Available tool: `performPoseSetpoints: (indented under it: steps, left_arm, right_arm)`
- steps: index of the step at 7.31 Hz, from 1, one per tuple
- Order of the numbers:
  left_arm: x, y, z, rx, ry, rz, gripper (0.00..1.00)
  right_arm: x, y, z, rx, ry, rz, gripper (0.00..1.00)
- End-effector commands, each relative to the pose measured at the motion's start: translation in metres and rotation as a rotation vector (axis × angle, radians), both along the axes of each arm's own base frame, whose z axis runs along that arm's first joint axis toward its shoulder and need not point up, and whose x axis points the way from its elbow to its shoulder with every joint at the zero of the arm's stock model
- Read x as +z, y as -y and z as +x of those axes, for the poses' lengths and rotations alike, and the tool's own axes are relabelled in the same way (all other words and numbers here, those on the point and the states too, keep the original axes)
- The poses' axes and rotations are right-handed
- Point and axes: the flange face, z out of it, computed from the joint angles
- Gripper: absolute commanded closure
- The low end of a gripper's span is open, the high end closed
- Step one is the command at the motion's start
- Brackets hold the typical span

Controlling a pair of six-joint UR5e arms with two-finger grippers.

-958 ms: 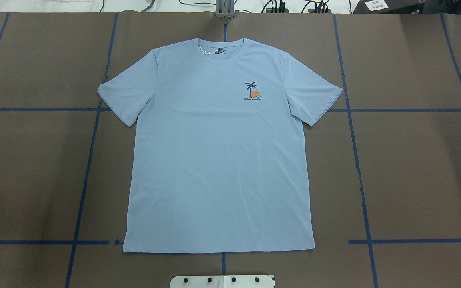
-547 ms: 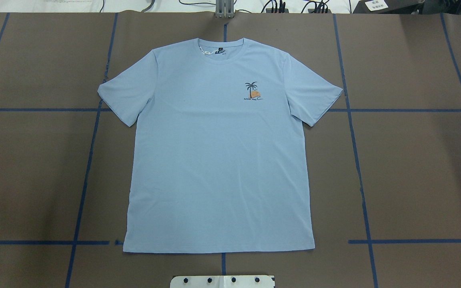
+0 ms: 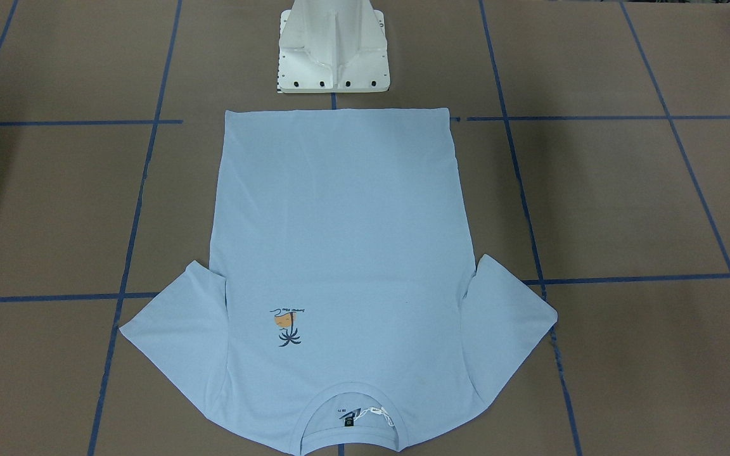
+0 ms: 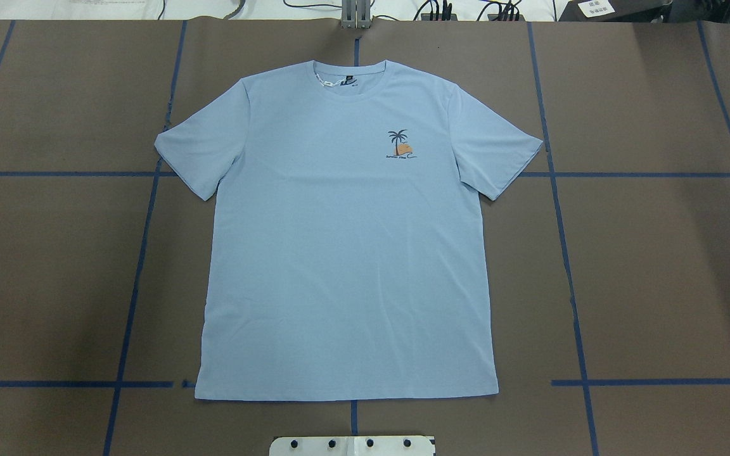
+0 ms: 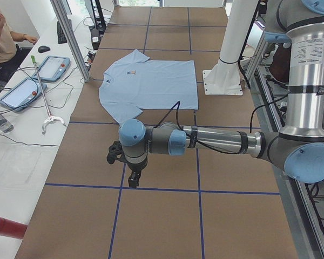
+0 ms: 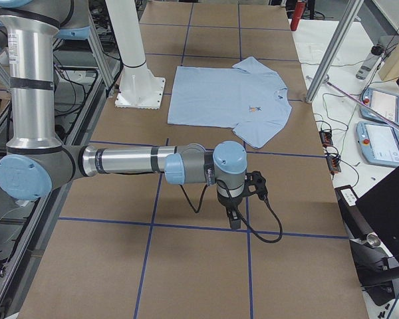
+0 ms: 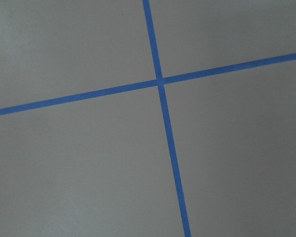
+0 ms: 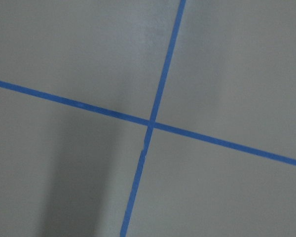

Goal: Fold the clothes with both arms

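Note:
The light blue T-shirt point(image 4: 346, 253) lies flat and spread out, face up, in the middle of the brown table. Its collar is on the far side from my base and its palm logo point(image 4: 401, 145) shows on the chest. It also shows in the front-facing view point(image 3: 339, 221) and in both side views point(image 5: 151, 81) point(image 6: 219, 93). My left gripper point(image 5: 134, 181) hangs over bare table well to the shirt's left. My right gripper point(image 6: 234, 219) hangs over bare table well to its right. I cannot tell whether either is open or shut. Both wrist views show only tape lines.
The white pedestal base point(image 3: 333, 63) stands just behind the shirt's hem. Blue tape lines point(image 4: 143, 253) grid the table. A side desk holds control tablets point(image 5: 48, 67) with a seated person point(image 5: 0, 38); a metal post point(image 5: 73, 40) stands at the table's edge.

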Motion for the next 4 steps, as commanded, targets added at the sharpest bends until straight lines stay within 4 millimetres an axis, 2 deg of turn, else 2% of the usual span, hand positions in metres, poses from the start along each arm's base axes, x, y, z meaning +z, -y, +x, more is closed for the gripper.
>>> performPoseSetpoints:
  steps: [1, 2, 3, 4]
  left_arm:
    - [-0.022, 0.033, 0.0, -0.003, -0.003, 0.199, 0.0]
    - [-0.015, 0.033, -0.001, -0.009, -0.005, 0.29, 0.0]
    - [-0.011, 0.034, -0.001, -0.008, -0.006, 0.292, 0.0]
    - [-0.006, 0.035, -0.001, -0.005, -0.009, 0.288, 0.0]
  right_arm:
    - [0.006, 0.014, -0.017, 0.031, 0.098, -0.021, 0.0]
    - [0.009, 0.02, -0.021, 0.019, 0.161, -0.01, 0.0]
    - [-0.002, 0.039, -0.023, 0.008, 0.174, 0.057, 0.0]
    - [-0.017, 0.056, -0.041, 0.017, 0.191, 0.058, 0.0]
